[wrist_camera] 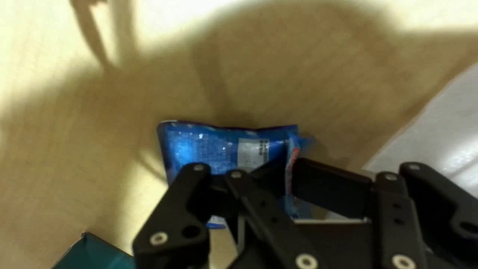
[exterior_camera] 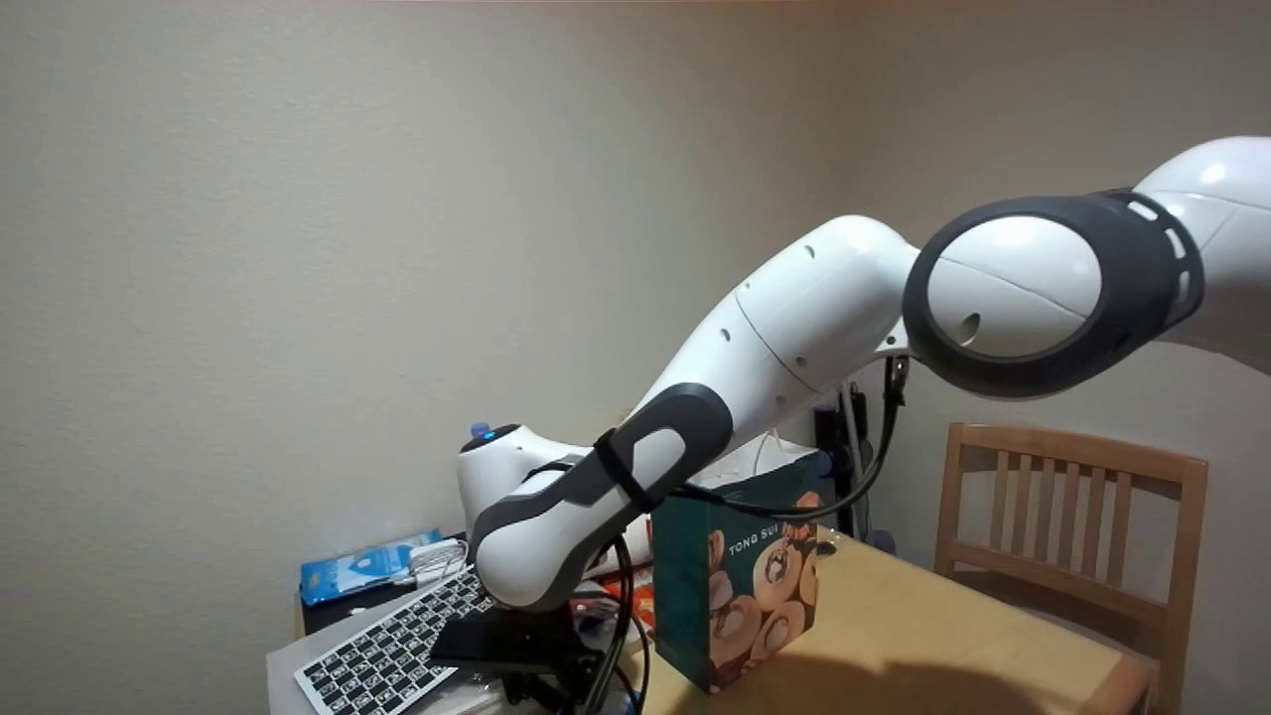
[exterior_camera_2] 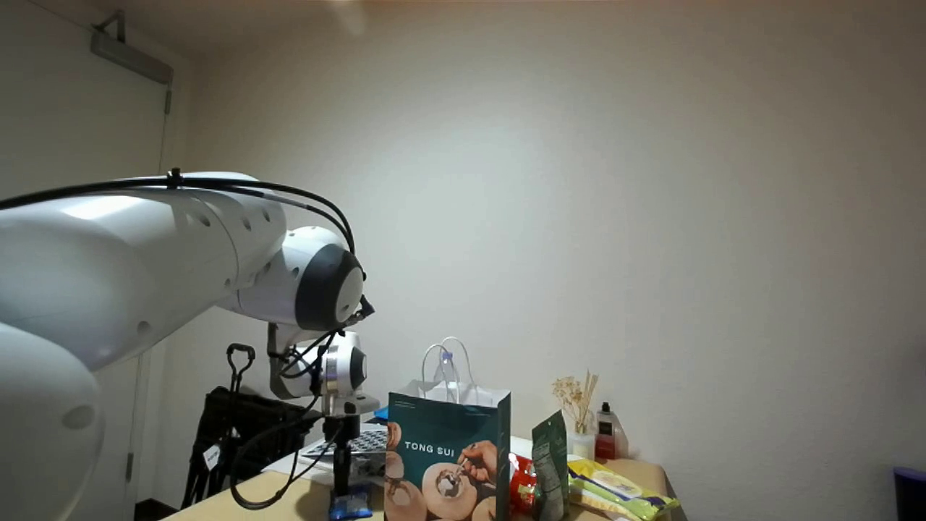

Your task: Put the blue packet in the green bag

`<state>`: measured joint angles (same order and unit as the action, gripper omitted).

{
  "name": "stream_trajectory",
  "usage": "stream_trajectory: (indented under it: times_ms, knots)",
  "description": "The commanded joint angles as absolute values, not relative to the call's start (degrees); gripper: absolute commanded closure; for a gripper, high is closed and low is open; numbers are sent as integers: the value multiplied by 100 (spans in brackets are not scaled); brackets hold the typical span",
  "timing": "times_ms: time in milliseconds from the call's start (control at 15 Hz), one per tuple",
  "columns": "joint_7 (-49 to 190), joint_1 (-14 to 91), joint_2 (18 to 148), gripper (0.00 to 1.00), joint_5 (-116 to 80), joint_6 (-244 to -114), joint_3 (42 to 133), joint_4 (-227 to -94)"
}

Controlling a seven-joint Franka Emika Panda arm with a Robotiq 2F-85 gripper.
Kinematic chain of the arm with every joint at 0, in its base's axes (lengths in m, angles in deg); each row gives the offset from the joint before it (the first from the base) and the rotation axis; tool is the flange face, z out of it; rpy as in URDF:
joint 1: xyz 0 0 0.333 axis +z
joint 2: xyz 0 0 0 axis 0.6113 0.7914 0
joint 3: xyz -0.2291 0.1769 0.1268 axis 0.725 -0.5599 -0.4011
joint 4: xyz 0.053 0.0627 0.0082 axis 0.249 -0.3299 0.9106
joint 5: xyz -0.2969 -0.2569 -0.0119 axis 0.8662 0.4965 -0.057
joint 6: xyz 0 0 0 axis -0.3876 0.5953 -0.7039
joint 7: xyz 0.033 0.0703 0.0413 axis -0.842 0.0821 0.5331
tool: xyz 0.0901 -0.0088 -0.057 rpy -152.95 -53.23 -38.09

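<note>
The blue packet point(wrist_camera: 201, 144) shows in the wrist view, partly hidden behind the black fingers. My gripper point(wrist_camera: 290, 177) is shut on one end of it, and the pinched edge stands up between the fingertips. In an exterior view the gripper point(exterior_camera_2: 340, 486) points straight down with the packet point(exterior_camera_2: 353, 505) at its tips, low at the tabletop. I cannot tell whether it touches the table. The green bag point(exterior_camera_2: 450, 421) stands upright beside the gripper, white handles up. The bag point(exterior_camera: 683, 586) also shows in an exterior view, and its corner point(wrist_camera: 99, 256) in the wrist view.
A keyboard point(exterior_camera: 397, 636) and a flat blue-and-white pack point(exterior_camera: 362, 568) lie beyond the arm. A red packet point(exterior_camera_2: 522, 483), a dark green pouch point(exterior_camera_2: 551, 467), a yellow pack point(exterior_camera_2: 615, 490) and a bottle point(exterior_camera_2: 605, 438) are past the bag. A chair point(exterior_camera: 1072, 576) stands at the table.
</note>
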<state>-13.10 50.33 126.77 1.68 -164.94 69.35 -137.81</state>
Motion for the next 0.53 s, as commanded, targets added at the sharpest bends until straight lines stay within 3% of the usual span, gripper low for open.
stream_trajectory:
  times_ms: [0,333,467]
  knots:
    - [-2399,5514,11603,100,449,-16177,7147,-14722]
    - [-3957,6447,10742,100,790,-14649,7358,-14678]
    - [-3555,6608,11063,100,481,-14775,7574,-14281]
